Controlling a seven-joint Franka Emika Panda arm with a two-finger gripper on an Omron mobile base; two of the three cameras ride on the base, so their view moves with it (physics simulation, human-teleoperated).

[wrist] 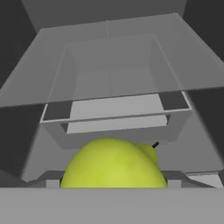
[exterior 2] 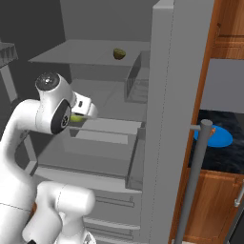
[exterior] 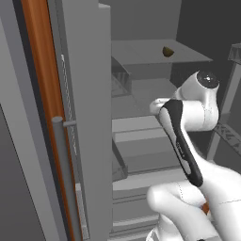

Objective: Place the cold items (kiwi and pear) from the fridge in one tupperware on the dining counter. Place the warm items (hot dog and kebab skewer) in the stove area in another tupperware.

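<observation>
- You find no readable text, label, brand, number or sign in any of the three views.
- The fridge [exterior 2: 162,95] walls and shelves you look at are plain grey, and the pear [wrist: 113,164] at the bottom of the hand view carries no sticker.

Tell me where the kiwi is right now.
The kiwi sits on the fridge's upper shelf, toward its right side in both base views, above another clear shelf.
</observation>
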